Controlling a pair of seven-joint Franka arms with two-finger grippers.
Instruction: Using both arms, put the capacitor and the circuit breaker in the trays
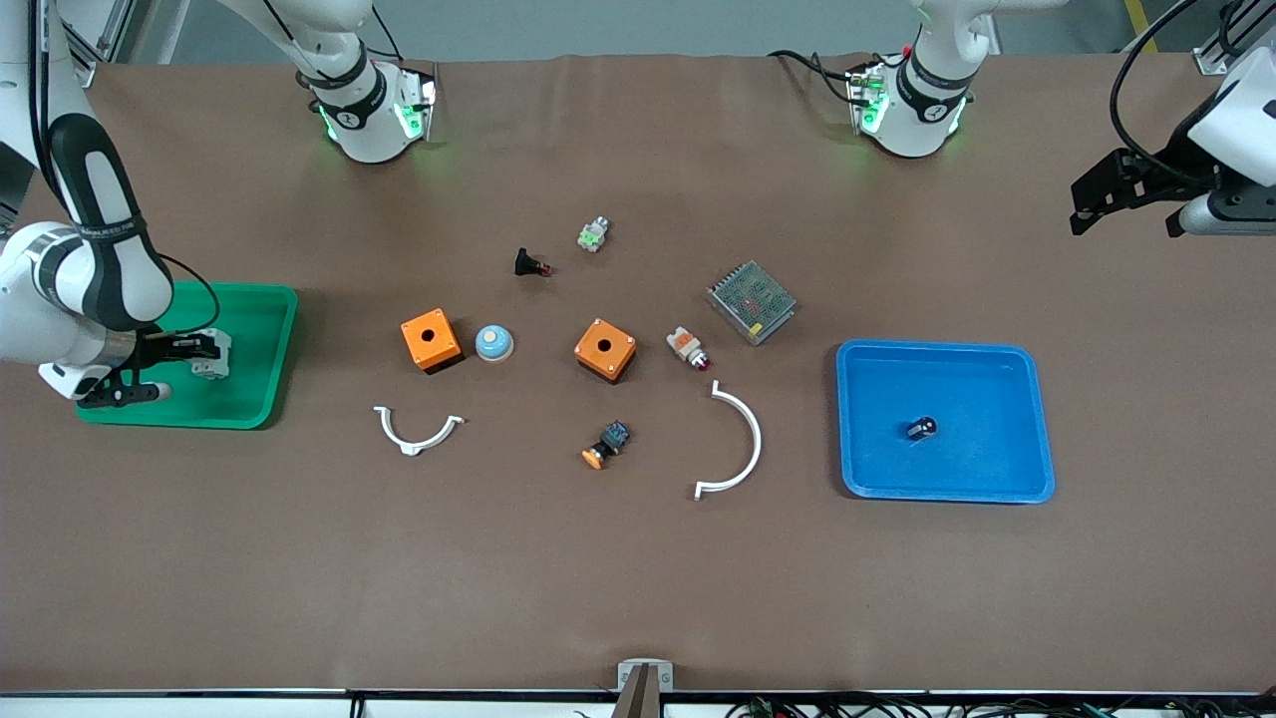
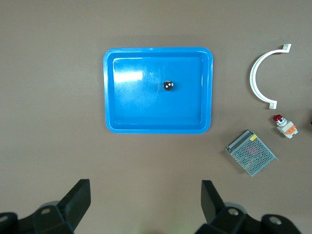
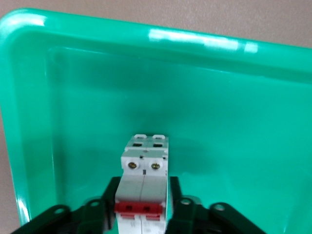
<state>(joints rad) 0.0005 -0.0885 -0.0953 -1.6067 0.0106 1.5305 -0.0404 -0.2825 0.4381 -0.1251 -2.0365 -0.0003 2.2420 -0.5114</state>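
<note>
The circuit breaker (image 1: 211, 357), a white-grey block with red levers, is in the green tray (image 1: 269, 349) at the right arm's end of the table. My right gripper (image 1: 202, 350) is low in that tray and opening to let go of the breaker. In the right wrist view the breaker (image 3: 144, 170) sits between the black fingers (image 3: 109, 195), over the tray floor (image 3: 219, 122). The capacitor (image 1: 921, 428) lies in the blue tray (image 1: 997, 351); it also shows in the left wrist view (image 2: 168, 85). My left gripper (image 1: 1126, 214) is open and empty, up over the table at the left arm's end (image 2: 145, 190).
Between the trays lie two orange boxes (image 1: 429, 339) (image 1: 605, 349), a blue dome button (image 1: 493, 343), an indicator lamp (image 1: 688, 347), a mesh-covered unit (image 1: 751, 300), two white arcs (image 1: 417, 431) (image 1: 738, 439), a push button (image 1: 606, 444), a black part (image 1: 530, 264) and a green-white part (image 1: 593, 234).
</note>
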